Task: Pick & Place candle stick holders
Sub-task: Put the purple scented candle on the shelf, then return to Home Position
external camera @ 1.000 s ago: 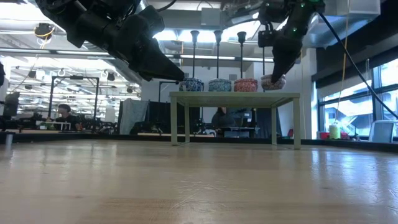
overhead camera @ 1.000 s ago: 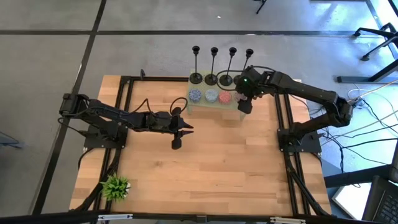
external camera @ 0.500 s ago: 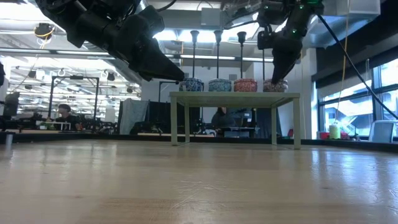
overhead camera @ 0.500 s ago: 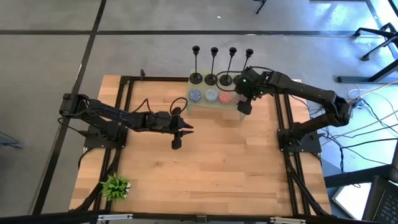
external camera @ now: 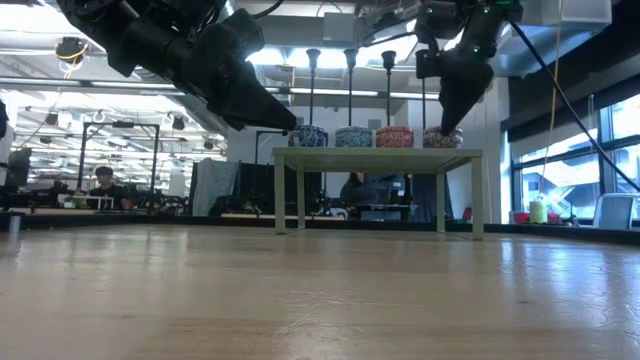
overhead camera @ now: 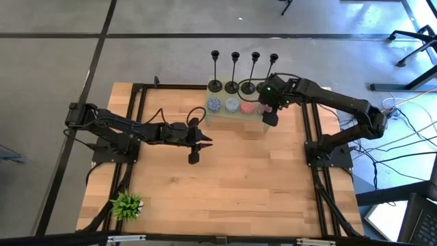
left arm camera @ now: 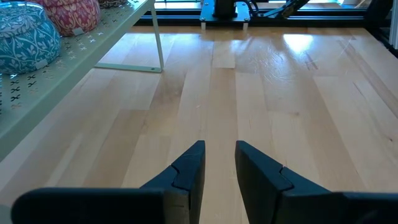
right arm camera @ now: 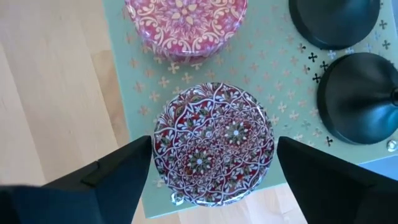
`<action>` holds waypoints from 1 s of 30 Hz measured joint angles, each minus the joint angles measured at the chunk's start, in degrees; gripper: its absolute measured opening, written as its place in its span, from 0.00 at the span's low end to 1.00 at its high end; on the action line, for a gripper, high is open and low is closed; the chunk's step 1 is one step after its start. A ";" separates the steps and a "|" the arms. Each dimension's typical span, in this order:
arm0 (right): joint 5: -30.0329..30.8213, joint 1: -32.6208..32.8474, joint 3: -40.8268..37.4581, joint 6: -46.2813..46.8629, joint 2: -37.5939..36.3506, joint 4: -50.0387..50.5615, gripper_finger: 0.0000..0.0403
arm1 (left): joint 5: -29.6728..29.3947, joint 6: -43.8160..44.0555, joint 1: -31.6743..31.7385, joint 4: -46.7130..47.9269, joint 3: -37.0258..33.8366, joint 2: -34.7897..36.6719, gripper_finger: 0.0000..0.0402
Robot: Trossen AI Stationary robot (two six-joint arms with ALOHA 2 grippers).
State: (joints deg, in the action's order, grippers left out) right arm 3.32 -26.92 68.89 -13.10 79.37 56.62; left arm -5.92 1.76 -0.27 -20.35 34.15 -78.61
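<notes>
Four black candle stick holders [overhead camera: 231, 87] stand on their round bases in a row along the far side of a small pale green table [overhead camera: 235, 119]. Their stems show in the low view [external camera: 350, 85], and two bases show in the right wrist view [right arm camera: 360, 106]. In front of them stand patterned round tins. My right gripper [right arm camera: 214, 158] is open above the rightmost, dark red tin [right arm camera: 213, 143], pointing down, with one finger on each side of it. My left gripper [overhead camera: 207, 141] hovers over the table's middle left, empty, with a narrow gap between its fingers [left arm camera: 220, 149].
Three more tins [overhead camera: 231, 105] stand in the front row of the small table, the pink one [right arm camera: 186, 25] next to the red one. A small green plant [overhead camera: 127, 205] is at the near left corner. People sit in the room behind [external camera: 100, 182].
The rightmost tin looked a little tipped under my right gripper a second ago and now sits level on the small table. My right gripper has shifted slightly toward the table's right edge. My left arm has kept still.
</notes>
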 joint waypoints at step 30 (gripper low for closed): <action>-9.08 10.97 22.46 14.13 -0.85 23.49 0.87 | 0.00 0.00 -0.01 -0.01 0.00 -0.02 0.21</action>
State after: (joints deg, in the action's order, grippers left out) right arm -5.76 -15.94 91.35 1.04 78.53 80.11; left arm -5.92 1.76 -0.28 -20.36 34.15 -78.63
